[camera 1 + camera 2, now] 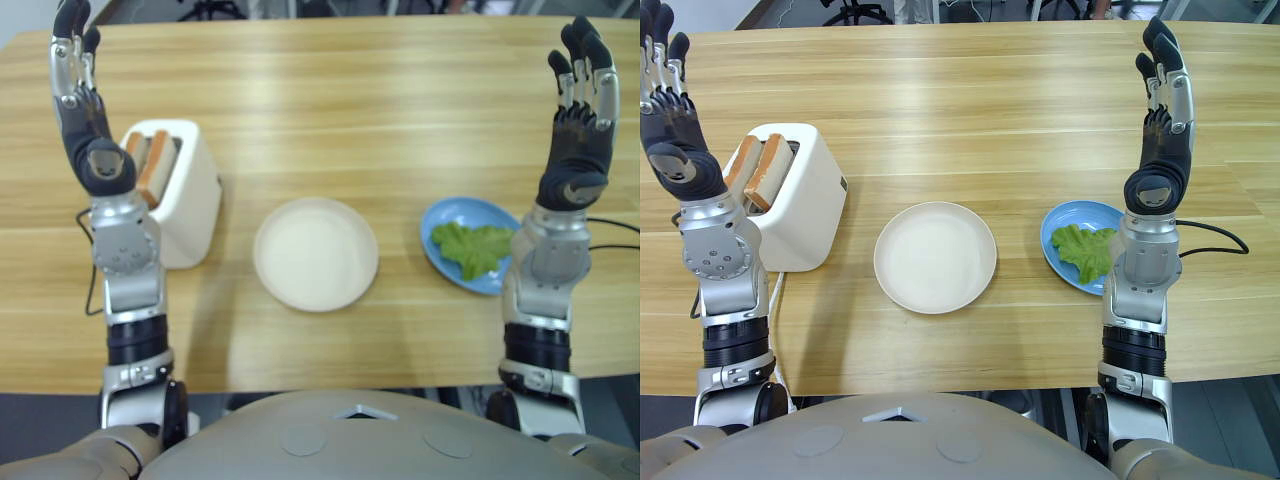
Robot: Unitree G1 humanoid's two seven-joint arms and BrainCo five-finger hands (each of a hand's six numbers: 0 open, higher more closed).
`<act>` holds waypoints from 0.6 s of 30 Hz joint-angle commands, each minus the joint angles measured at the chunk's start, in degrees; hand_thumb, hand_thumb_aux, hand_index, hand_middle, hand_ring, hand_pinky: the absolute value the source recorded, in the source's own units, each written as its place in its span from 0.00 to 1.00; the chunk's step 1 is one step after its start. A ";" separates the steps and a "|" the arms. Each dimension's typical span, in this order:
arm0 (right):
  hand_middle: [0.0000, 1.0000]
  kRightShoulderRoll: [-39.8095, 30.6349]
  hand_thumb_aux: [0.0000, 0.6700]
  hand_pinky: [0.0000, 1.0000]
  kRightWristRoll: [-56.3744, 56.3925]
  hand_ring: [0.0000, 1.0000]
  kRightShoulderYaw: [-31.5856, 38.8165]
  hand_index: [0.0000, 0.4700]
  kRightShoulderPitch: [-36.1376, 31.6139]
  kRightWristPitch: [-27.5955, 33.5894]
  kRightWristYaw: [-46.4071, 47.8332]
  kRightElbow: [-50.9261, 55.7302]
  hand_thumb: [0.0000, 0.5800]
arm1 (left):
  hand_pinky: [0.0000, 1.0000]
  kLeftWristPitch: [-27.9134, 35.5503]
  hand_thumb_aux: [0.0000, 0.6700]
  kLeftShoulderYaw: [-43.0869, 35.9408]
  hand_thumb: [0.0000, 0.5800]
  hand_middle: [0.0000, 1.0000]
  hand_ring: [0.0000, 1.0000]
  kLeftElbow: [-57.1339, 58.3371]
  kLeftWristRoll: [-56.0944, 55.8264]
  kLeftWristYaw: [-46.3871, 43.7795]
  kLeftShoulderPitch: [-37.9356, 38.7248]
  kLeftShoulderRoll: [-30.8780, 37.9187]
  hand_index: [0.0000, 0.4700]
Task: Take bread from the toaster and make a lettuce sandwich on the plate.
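Observation:
A white toaster (800,205) stands at the left of the wooden table with two bread slices (758,168) upright in its slots. An empty cream plate (935,256) lies in the middle. To its right a blue dish (452,222) holds a lettuce leaf (474,247). My left hand (78,85) is raised beside the toaster's left side, fingers straight and holding nothing. My right hand (580,100) is raised above the blue dish's right edge, also open and empty.
A black cable (1220,235) runs across the table behind my right arm. Bare wooden tabletop (970,110) stretches behind the plate and the toaster. Chair legs stand beyond the table's far edge.

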 commanded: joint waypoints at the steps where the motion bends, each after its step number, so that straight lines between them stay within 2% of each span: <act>1: 0.00 -0.08 0.00 0.00 0.42 0.00 0.20 0.00 0.34 0.07 0.34 0.59 0.00 | 0.00 0.38 0.00 -0.11 0.00 0.00 0.00 0.74 -0.13 -0.49 0.14 0.31 0.00; 13: 0.00 0.02 0.00 0.00 0.77 0.00 0.57 0.00 1.07 -0.04 0.70 0.27 0.00 | 0.00 1.72 0.00 2.32 0.00 0.00 0.00 1.33 1.43 -1.63 1.08 3.90 0.00; 18: 0.00 0.18 0.00 0.00 0.87 0.00 1.24 0.00 1.59 -0.11 0.77 -0.63 0.00 | 0.00 7.66 0.00 5.28 0.00 0.00 0.00 2.95 5.29 -3.49 2.71 9.92 0.00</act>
